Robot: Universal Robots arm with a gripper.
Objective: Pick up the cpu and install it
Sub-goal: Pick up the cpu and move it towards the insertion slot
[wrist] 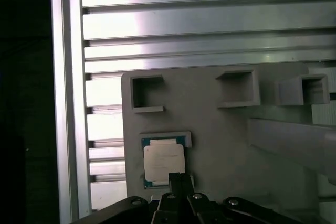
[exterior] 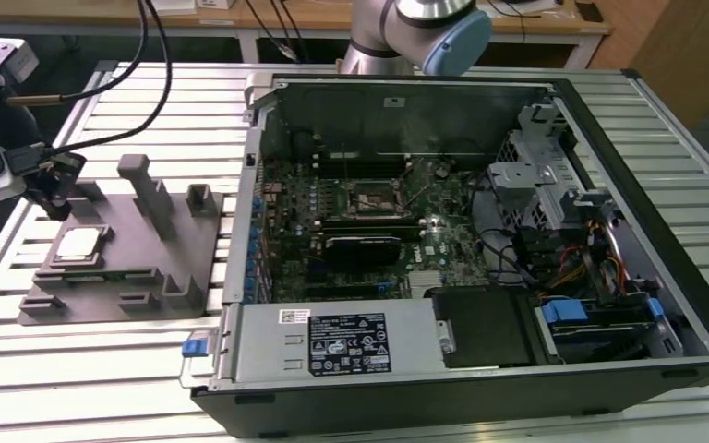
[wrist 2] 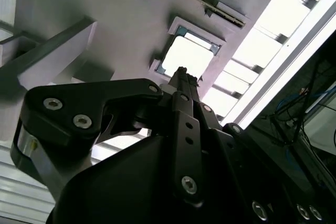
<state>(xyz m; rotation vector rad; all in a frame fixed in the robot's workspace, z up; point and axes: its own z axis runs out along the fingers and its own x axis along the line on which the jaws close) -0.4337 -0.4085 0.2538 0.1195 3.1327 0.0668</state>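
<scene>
The claw [wrist: 178,176] is seen closed and empty, just over the cpu [wrist: 164,163] in the grey holder [wrist: 236,145]. The cpu could be scratched if it is pushed down closed.

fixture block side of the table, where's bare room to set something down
Bare table slats lie between the fixture block and the exterior view's bottom edge, and between its posts and the far table edge. Crowded: the block's cpu corner by the gripper, and the whole open computer case.
</scene>
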